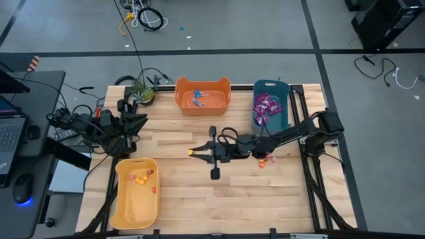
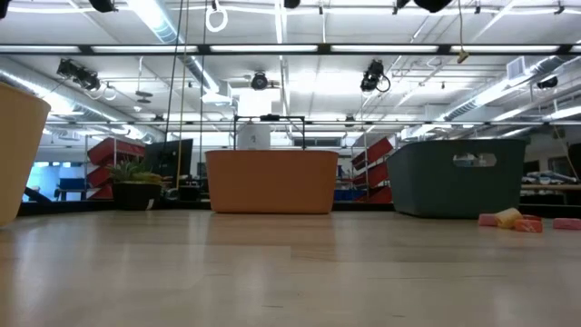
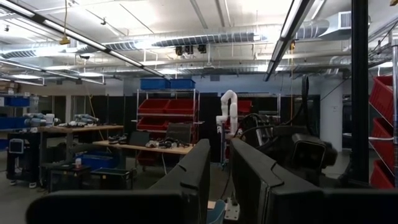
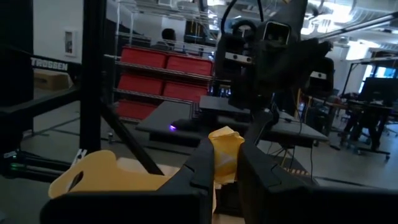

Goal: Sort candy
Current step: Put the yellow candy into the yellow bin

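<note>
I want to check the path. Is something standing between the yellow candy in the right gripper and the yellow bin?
Nothing visible. The right gripper holds a yellow candy mid-table, and bare wood lies between it and the yellow bin.

Around you: grey concrete floor (image 1: 265,26), loose cables (image 1: 147,16), long ceiling light strips (image 2: 272,50), and red storage bins (image 3: 168,107) on shelving.

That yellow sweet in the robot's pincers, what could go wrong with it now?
The right tool pinches the yellow sweet by its body, but it might slip out over the bare table before reaching the yellow bin. The bin sits close to the parked left tool, so the arms might bump.
</note>
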